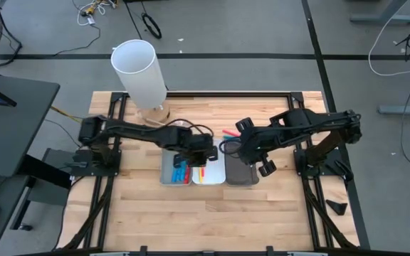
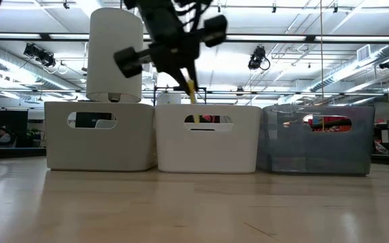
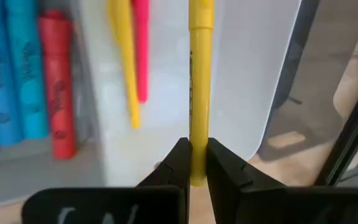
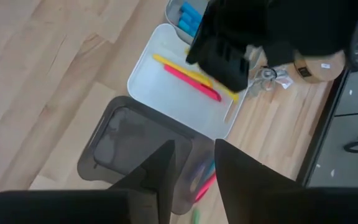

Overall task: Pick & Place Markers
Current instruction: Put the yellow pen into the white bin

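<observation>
Yellow marker [image 3: 199,93] pinched w/ left pincer [image 3: 194,163] closed tight on its end, over white tray [image 1: 208,173], right pincer [image 4: 193,163] part open, empty, above grey tray [image 4: 129,149].

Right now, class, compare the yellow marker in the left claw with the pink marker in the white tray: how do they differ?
The yellow marker is clamped between the left claw's fingers, above the white tray; the pink marker lies loose on the tray floor. One is yellow, the other pink. The pink marker lies right beside another yellow one; the held marker touches none. Both are thin pens.
</observation>
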`<action>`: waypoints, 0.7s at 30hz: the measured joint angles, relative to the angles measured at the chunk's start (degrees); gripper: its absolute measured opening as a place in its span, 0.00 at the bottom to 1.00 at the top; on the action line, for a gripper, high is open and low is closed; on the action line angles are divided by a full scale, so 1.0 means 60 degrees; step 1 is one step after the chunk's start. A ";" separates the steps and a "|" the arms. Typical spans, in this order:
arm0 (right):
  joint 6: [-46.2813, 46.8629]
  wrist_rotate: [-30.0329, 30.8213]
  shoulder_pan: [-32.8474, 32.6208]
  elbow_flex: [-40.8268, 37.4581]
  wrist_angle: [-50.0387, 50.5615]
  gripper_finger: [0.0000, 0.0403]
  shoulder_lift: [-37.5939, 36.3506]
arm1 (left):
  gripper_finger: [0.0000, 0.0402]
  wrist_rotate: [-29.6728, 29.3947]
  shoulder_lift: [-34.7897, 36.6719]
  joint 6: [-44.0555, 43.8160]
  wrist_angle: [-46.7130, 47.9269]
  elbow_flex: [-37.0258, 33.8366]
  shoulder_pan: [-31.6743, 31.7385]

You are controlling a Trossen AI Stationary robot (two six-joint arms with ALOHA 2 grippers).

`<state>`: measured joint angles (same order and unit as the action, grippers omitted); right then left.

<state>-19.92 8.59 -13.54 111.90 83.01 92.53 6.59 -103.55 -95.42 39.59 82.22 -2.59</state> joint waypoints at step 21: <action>-0.0008 0.0009 0.0000 0.0000 -0.0423 0.28 -0.0538 | 0.08 -0.0318 -0.1644 -0.0063 0.0502 0.1081 -0.0229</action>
<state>-19.97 8.64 -13.54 111.90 80.47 89.30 4.68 -113.42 -95.79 42.61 88.71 -3.97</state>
